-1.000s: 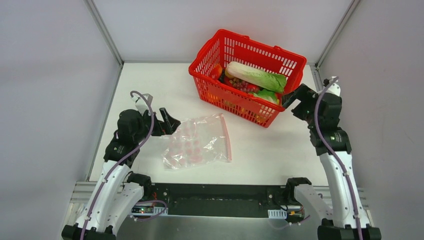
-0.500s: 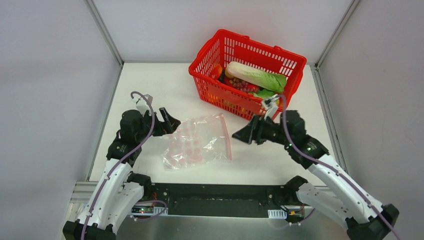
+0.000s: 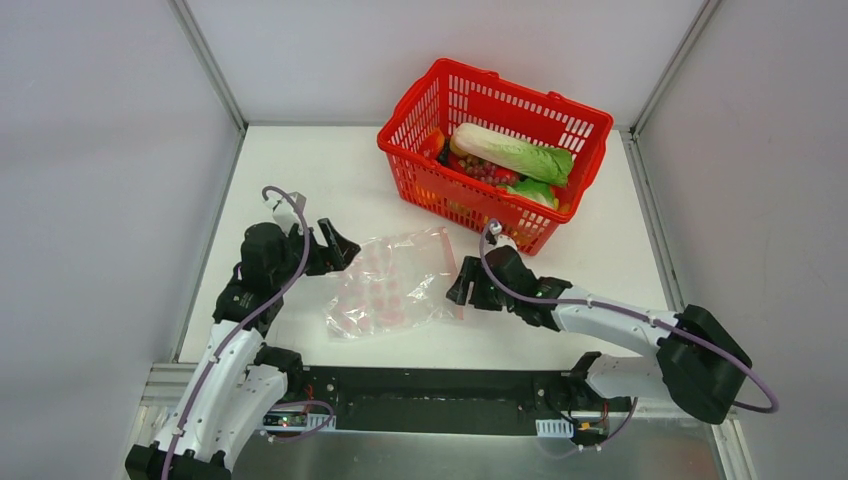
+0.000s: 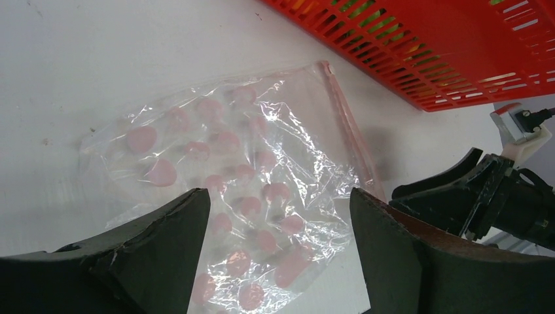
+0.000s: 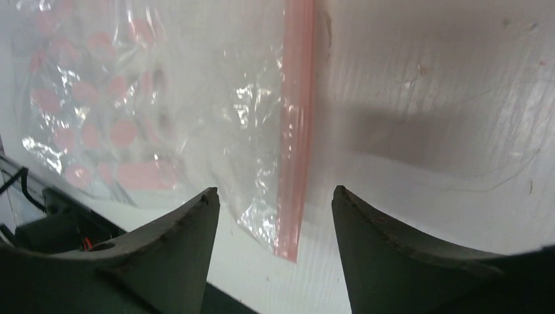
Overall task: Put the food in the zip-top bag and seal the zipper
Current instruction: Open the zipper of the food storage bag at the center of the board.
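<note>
A: Logging positions. The bag (image 3: 395, 285) lies flat on the table (image 3: 300, 170), between the 2 grippers and on the near side of the basket (image 3: 560, 105). The zipper (image 3: 453, 270) runs along the bag's right edge.
B: Food?
A: What shows is in the basket, with the cabbage (image 3: 510, 150) on top.
B: Left gripper?
A: The left gripper (image 3: 345, 250) hovers at the bag's left edge. Its fingers are wide and hold nothing.
B: Right gripper?
A: The right gripper (image 3: 460, 285) is low over the zipper's near end. In the wrist view its 2 fingers (image 5: 177, 242) stand apart, 1 on each side of the strip, not pinching it.
B: Zipper sealed?
A: Cannot tell.
</note>
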Robot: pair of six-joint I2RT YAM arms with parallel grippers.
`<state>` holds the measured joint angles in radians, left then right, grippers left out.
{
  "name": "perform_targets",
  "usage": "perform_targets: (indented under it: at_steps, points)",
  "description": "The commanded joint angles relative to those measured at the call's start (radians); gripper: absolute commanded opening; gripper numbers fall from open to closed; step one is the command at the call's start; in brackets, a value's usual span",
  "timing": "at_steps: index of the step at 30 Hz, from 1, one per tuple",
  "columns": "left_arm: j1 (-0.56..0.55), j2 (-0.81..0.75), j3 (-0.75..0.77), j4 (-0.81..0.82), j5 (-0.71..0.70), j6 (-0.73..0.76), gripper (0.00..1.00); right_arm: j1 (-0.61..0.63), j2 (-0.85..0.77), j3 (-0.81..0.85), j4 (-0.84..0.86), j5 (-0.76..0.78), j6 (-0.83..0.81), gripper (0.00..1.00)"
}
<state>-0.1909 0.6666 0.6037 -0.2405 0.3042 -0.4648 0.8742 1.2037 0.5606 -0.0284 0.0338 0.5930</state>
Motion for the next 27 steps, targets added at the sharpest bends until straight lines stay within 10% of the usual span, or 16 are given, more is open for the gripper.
perform_targets:
  at_steps: [1, 27]
  points:
    - [-0.008, -0.037, -0.038, -0.003, -0.016, -0.015, 0.8, 0.011, 0.039, -0.033, 0.233, 0.168, 0.084, 0.65]
    - [-0.009, -0.033, -0.091, 0.016, 0.009, -0.075, 0.79, 0.029, 0.097, -0.1, 0.33, 0.242, 0.069, 0.23]
